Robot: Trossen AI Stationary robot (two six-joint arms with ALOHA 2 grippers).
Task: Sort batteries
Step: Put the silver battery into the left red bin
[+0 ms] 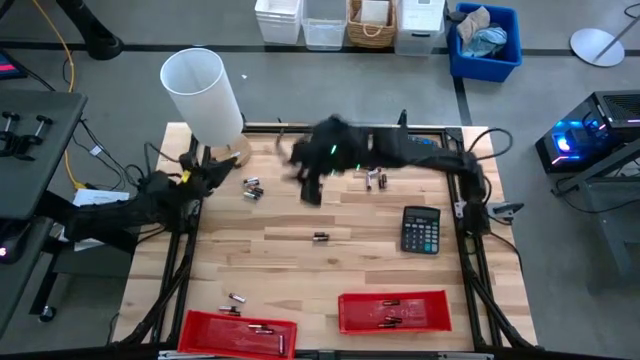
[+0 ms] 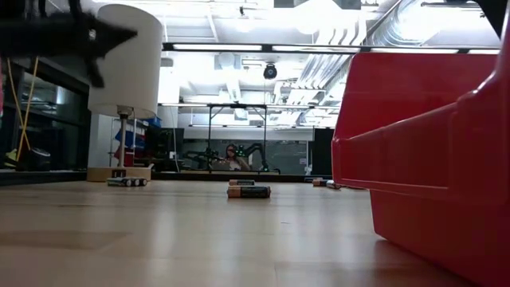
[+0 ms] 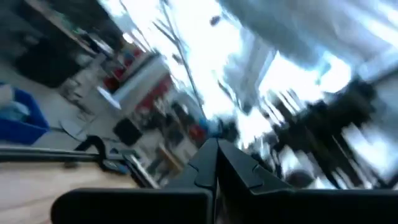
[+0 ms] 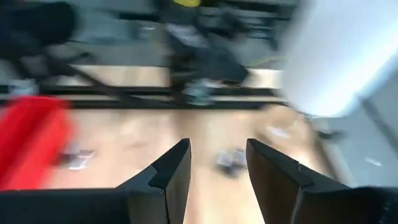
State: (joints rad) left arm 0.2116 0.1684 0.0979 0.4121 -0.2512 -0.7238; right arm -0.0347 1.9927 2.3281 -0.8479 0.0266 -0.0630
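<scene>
– Since the cells are what count, where do they lie, starting from the near edge?
– Two red bins sit there, the left bin [image 1: 200,325] and the right bin [image 1: 345,312], each already with a few batteries [image 1: 392,318] inside. Just beyond the left bin lies a loose pair [image 1: 235,299] on the bare table [image 1: 280,270].
– And farther in?
– Two cells lie side by side mid-table, well apart from the rest. The calculator [image 1: 421,230] is off to its right. Past those, two clusters: a left cluster [image 1: 252,187] and a right cluster [image 1: 375,179].
– What about the arms?
– The right arm [image 1: 420,150] reaches across the far side, and the right jaws hang spread apart with nothing in them, above the table between the two clusters. The left arm [image 1: 150,195] waits at the far left corner by the white cylinder [image 1: 205,95], the left jaws pressed together and empty.
– How would a cell handle?
– I'd judge it light, hard and smooth, and being round it would roll at a nudge. Best pinched across the middle of the barrel, jaws square to its length. The mid-table pair looks easiest, since clustered ones have more neighbours that could get knocked away
</scene>
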